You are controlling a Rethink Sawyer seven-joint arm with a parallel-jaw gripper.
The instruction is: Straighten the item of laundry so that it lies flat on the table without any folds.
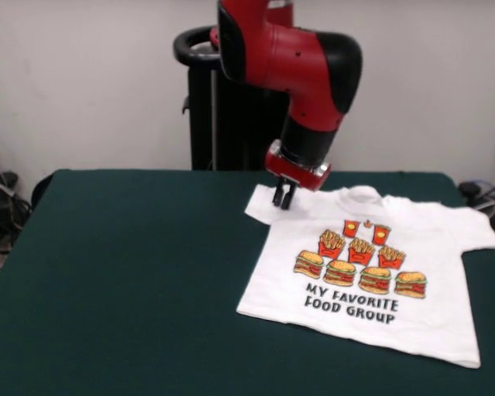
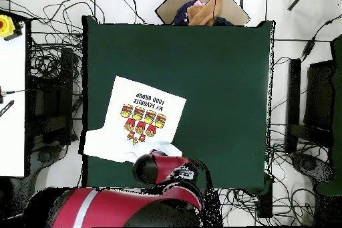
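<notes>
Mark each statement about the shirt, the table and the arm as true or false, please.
1. The T-shirt lies print side up. True.
2. The gripper is over the shirt's bottom hem. False: it is at a sleeve, near the collar.
3. The table has a dark green top. True.
4. The shirt lies in the middle of the table. False: it lies toward one side, and one sleeve reaches the table's edge.
5. The shirt is crumpled in a heap. False: it is mostly spread out.
</notes>
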